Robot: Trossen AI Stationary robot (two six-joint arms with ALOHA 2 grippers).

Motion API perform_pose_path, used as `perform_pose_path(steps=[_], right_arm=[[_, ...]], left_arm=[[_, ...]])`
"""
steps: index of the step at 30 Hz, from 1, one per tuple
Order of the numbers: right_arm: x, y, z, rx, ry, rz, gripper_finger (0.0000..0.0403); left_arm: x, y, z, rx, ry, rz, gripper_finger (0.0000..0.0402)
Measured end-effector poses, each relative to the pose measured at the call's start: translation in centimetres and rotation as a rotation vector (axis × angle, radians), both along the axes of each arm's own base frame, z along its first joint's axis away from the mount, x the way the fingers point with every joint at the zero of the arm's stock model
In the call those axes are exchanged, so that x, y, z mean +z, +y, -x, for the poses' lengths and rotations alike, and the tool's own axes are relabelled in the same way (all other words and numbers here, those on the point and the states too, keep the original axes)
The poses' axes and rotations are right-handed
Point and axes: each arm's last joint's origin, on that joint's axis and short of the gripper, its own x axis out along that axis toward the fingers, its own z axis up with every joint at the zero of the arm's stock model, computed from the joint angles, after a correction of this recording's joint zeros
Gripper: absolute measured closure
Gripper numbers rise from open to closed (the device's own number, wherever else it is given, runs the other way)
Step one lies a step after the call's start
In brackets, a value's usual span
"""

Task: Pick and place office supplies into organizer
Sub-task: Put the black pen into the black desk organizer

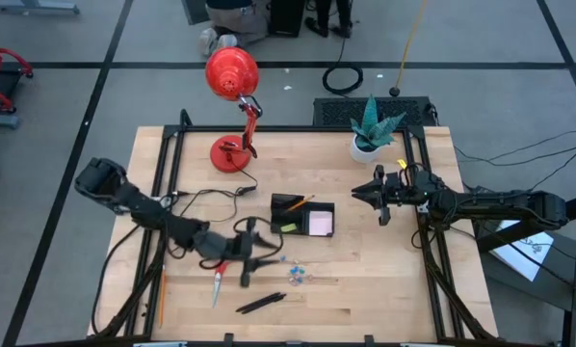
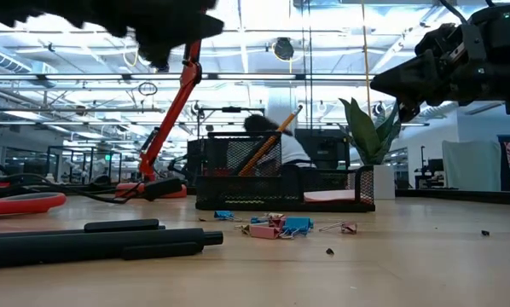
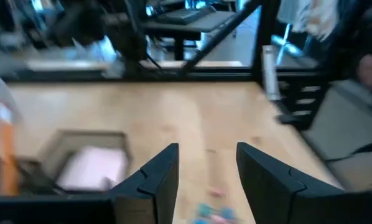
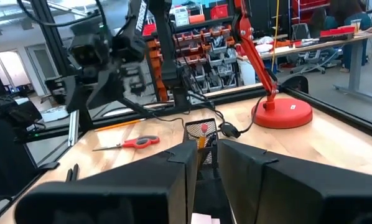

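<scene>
The black organizer (image 1: 302, 216) stands mid-table and holds an orange pencil (image 1: 294, 202), a yellow-green piece (image 1: 288, 227) and a pale sticky-note pad (image 1: 320, 224). On the table nearer the front lie red-handled scissors (image 1: 218, 281), black pens (image 1: 261, 304) and blue clips (image 1: 298, 275). My left gripper (image 3: 208, 165) hovers open above the table between the scissors and the clips, with nothing between its fingers. My right gripper (image 1: 377, 198) waits shut and clear of the table, right of the organizer.
A red desk lamp (image 1: 232, 75) with its base (image 1: 230, 154) and cable stands at the far left of the table. A potted plant (image 1: 370, 130) stands at the far right. A second orange pencil (image 1: 160, 294) lies by the left edge.
</scene>
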Motion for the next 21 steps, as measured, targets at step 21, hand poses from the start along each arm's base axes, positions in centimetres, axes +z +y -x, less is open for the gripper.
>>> perform_pose_path(steps=[21], right_arm=[[-0.2, 0.1, 0.0, 0.022, 0.023, -0.028, 0.0344]], left_arm=[[-2.0, -11.6, -0.4, -0.001, 0.543, -0.025, 0.0234]])
